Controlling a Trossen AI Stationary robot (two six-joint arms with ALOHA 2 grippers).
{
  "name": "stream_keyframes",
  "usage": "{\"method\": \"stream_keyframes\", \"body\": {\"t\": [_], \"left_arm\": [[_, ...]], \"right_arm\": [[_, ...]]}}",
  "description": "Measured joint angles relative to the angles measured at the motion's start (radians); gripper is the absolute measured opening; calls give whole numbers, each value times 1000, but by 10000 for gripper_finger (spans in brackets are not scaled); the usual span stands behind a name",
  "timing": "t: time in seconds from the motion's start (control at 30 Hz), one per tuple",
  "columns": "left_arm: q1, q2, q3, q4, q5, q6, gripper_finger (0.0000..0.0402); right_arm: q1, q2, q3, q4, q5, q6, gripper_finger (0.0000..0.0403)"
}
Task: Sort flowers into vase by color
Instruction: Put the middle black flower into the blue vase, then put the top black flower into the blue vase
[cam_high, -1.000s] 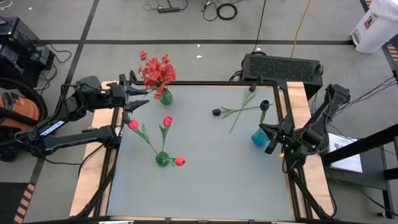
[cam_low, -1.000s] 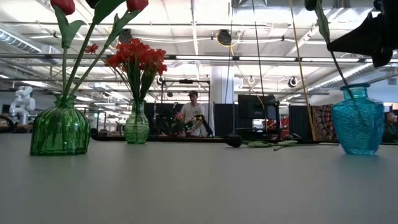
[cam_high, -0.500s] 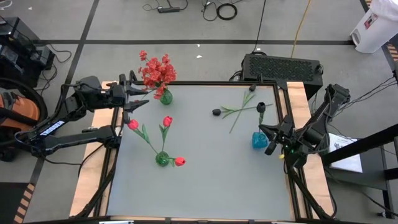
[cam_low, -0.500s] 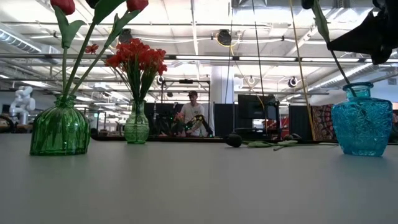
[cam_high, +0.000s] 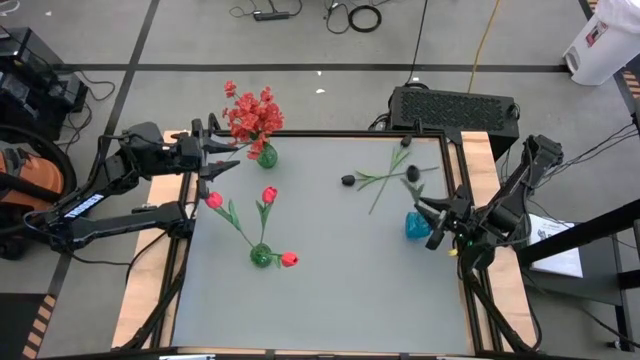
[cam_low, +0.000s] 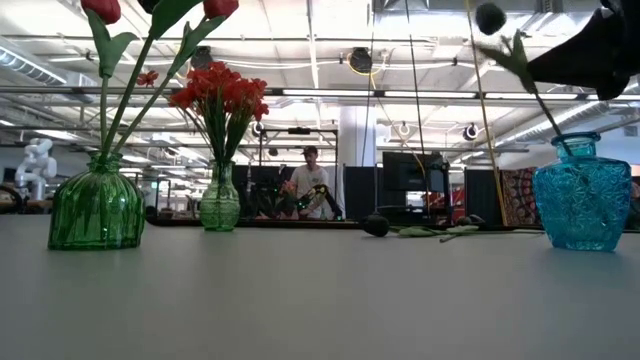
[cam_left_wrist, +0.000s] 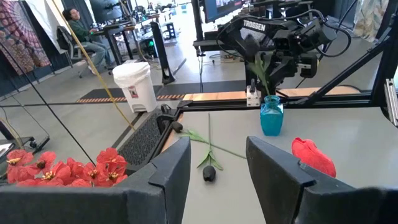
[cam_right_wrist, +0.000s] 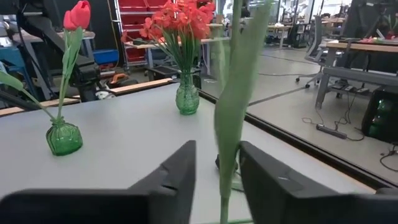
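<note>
Blue vase (cam_high: 417, 224) at your table's 3 o'clock takes the black flower's (cam_high: 412, 174) stem; your right gripper (cam_high: 432, 213) has released it. Left gripper (cam_high: 215, 157), at 10, gapes empty.

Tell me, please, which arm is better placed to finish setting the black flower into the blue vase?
The right. Its gripper has released the black flower with the stem angled into the blue vase. The left gripper waits at the far edge, beside the red sprays.
</note>
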Motion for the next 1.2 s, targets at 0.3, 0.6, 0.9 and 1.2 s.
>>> {"method": "stream_keyframes", "body": {"t": [0.3, 0.6, 0.9, 1.2], "left_arm": [[0, 0, 0, 0, 0, 0, 164], [0, 0, 0, 0, 0, 0, 164], [0, 0, 0, 0, 0, 0, 164], [0, 0, 0, 0, 0, 0, 164]], "right_arm": [[0, 0, 109, -1, -30, -131, 214], [0, 1, 268, -1, -83, -291, 231], [0, 2, 398, -2, -83, -458, 228], [-9, 0, 538, -3, 107, -709, 228]]}}
